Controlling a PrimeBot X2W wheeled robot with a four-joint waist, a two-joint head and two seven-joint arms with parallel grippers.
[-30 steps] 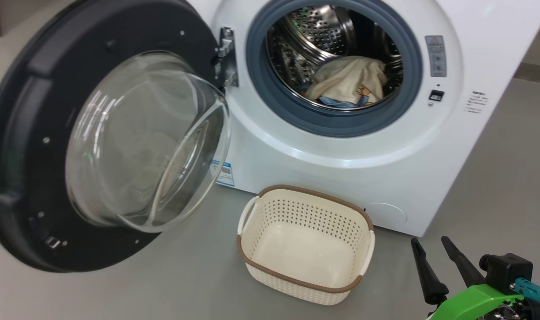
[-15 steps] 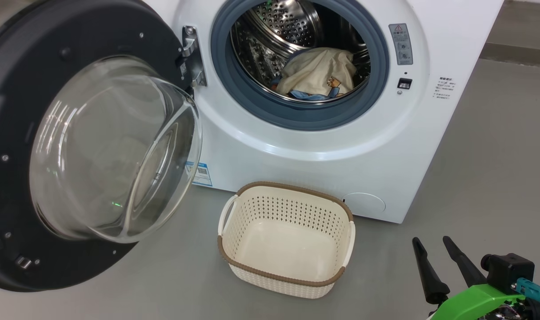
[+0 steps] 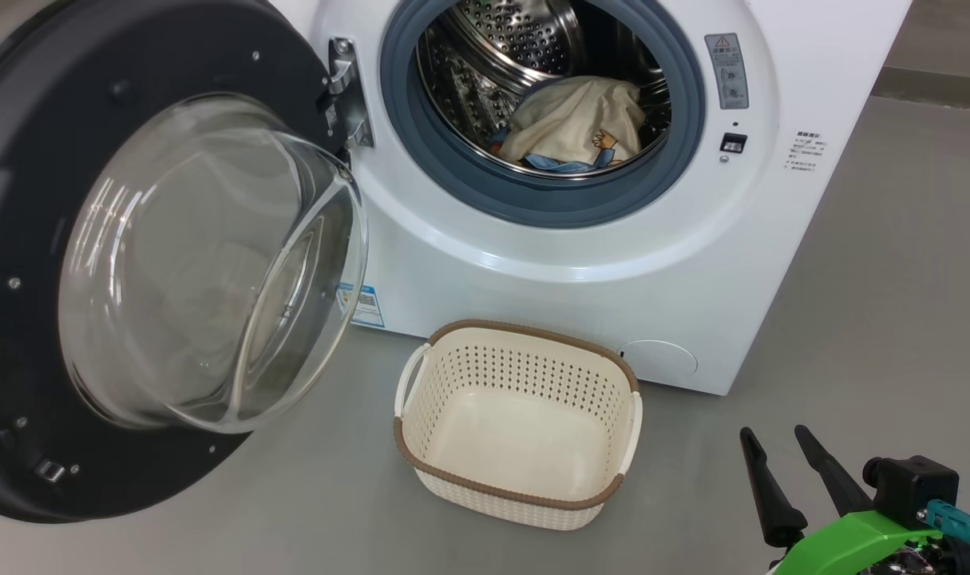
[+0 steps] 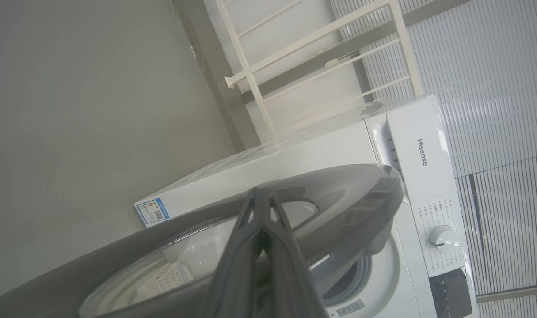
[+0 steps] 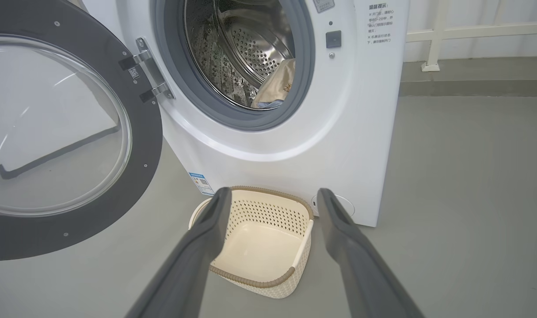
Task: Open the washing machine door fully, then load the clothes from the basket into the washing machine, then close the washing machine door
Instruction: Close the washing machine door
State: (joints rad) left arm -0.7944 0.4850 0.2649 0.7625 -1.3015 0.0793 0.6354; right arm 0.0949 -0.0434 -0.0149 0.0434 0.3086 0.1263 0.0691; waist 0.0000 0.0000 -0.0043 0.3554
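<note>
The washing machine door point(image 3: 205, 263) stands swung wide open at the left, its domed glass facing me. The white washing machine point(image 3: 548, 263) holds the clothes point(image 3: 572, 120) in its steel drum, a cream garment lying over a blue one. On the floor before it, the cream basket point(image 3: 524, 371) is empty. My right gripper point(image 3: 774, 433) hovers open at the lower right, apart from everything. In the right wrist view the right gripper point(image 5: 272, 196) frames the basket point(image 5: 268, 212), with the clothes point(image 5: 277, 84) and door point(image 5: 140, 132) beyond. My left gripper point(image 4: 261, 191) is shut, empty, at the door's outer face point(image 4: 339, 198); whether it touches, I cannot tell.
Grey floor surrounds the machine. A white rail frame point(image 5: 432, 44) stands behind it to the right, also above the machine's top as the rail frame point(image 4: 317, 44) in the left wrist view. A darker baseboard strip point(image 3: 932, 84) runs along the far right.
The head camera has shifted, so the machine, door and basket sit further left in the picture. The right gripper keeps its place and stays open.
</note>
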